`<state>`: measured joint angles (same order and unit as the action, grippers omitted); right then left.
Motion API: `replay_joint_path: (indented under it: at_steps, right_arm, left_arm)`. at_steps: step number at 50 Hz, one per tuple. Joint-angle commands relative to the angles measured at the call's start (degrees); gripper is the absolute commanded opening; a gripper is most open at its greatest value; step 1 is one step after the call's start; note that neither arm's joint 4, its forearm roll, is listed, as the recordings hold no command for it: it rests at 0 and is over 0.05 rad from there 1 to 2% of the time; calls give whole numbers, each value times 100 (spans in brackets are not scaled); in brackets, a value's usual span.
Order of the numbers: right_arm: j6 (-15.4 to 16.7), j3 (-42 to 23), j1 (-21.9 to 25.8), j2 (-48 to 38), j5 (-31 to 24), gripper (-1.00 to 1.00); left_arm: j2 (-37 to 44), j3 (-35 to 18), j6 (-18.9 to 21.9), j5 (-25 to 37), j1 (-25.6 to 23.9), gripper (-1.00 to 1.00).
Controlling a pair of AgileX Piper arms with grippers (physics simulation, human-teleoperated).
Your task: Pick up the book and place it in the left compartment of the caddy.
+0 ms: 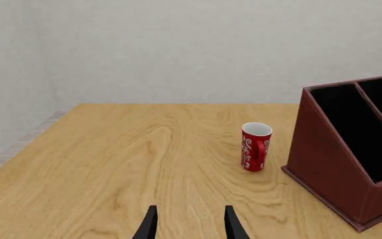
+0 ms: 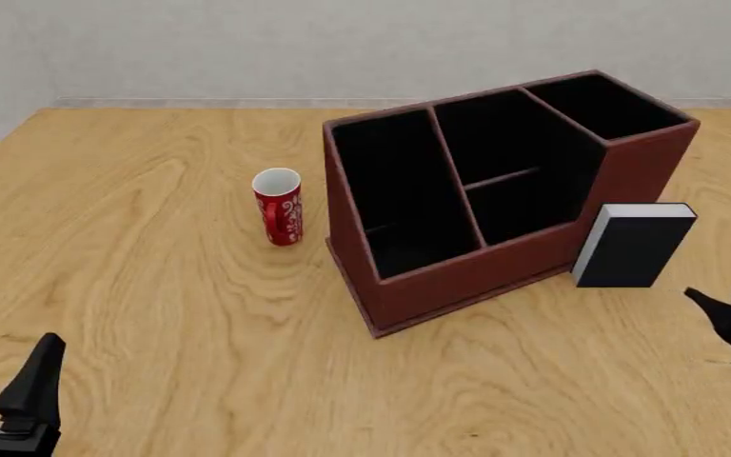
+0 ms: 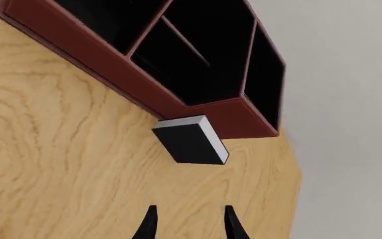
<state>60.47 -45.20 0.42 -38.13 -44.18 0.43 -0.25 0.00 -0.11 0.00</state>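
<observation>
1. Spreading widest of all, the wooden bench (image 2: 149,314) carries everything here; nothing is lifted off it, so I judge the task to be at its first step, the approach to the book.

2. Next in size, the caddy (image 2: 467,286) sits skewed on the bench, tall end toward the cup. Its left compartment (image 2: 391,200), the long narrow black slot at that tall end, holds nothing, and it runs front to back along the caddy's depth.

3. The book (image 2: 628,246) stands upright on one edge just beside the caddy's low front wall at its right end, apparently leaning on it or touching it; contact is hard to confirm. Its long axis runs roughly up and down with a slight tilt, a black cover faces the camera, and the white page edge faces up and to the left.

4. The right claw (image 3: 187,224) is released, fingers apart, aimed at the book but well short of it. The next move calls for advancing, closing across the covers, then carrying the book over the caddy with its thickness lined up with the slot.

5. The left claw (image 1: 187,224) is also released, grasping nothing, near the bench's close left corner.

6. Smallest, a red patterned cup (image 2: 278,207) stands upright near the caddy's tall end, apart from it.
</observation>
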Motion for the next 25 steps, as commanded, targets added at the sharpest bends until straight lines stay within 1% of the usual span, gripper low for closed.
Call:
replay_joint_path:
  at_steps: [1, 3, 5, 7, 9, 10, 16, 17, 20, 21, 24, 25]
  right_arm:
    - [522, -258, 85, -130, -524, 100]
    - [532, -317, 104, -150, -580, 100]
    - [731, -312, 64, -171, -675, 100]
    - [668, -503, 106, -280, -765, 100]
    - [788, -520, 64, -316, -785, 100]
    - [757, -627, 70, -386, -822, 100]
    - [901, -826, -8, -540, -961, 100]
    - [988, -837, -62, -570, -1030, 100]
    - [1018, -890, -83, -619, -1115, 100]
    - [1113, -862, -137, -640, -1095, 100]
    - [1135, -923, -153, -699, -1110, 100]
    - [1186, -993, -164, -744, -1170, 100]
  left_arm:
    - [0, 0, 0, 0, 0, 100]
    - [0, 0, 0, 0, 0, 100]
    - [0, 0, 0, 0, 0, 100]
    - [0, 0, 0, 0, 0, 100]
    - [0, 0, 0, 0, 0, 100]
    - [0, 0, 0, 0, 0, 100]
    - [0, 0, 0, 0, 0, 100]
    - [0, 0, 0, 0, 0, 100]
    - [0, 0, 0, 0, 0, 100]
    - [0, 0, 0, 0, 0, 100]
    - [0, 0, 0, 0, 0, 100]
    - [0, 0, 0, 0, 0, 100]
